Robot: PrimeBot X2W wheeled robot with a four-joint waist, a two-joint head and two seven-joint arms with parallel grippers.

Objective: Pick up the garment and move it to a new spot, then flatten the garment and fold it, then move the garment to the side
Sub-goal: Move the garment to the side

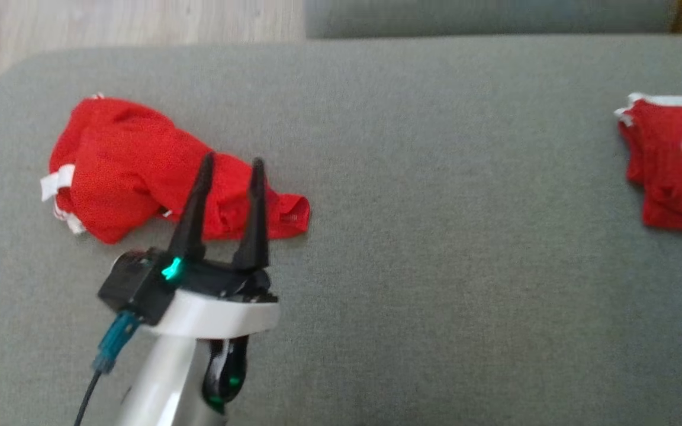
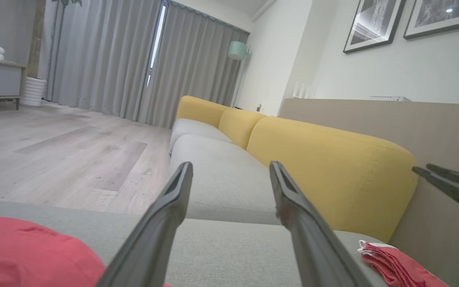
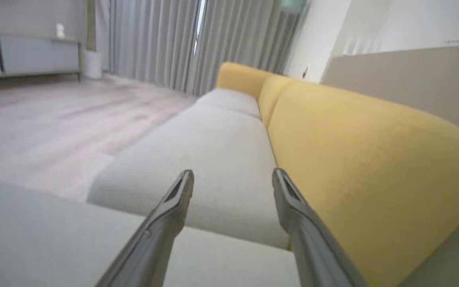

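Surface: grey woven cushion [image 1: 436, 177] is bordering pale wooden floor [image 2: 54, 151].
Room: pleated grey curtains [image 2: 106, 59] are hanging.
Garments: red crumpled garment [image 1: 116, 160] is lying left; folded garment [image 1: 666, 177] is lying right.
Grippers: left gripper [image 1: 233, 158] and right gripper [image 3: 232, 171] are both standing with fingers apart, empty.

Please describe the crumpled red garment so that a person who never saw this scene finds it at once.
Start from the wide grey cushion. On its left part, where the open left claw points, lies the crumpled red garment. The folded red garment at the right edge is a neat stack; this one is a loose, rumpled heap.
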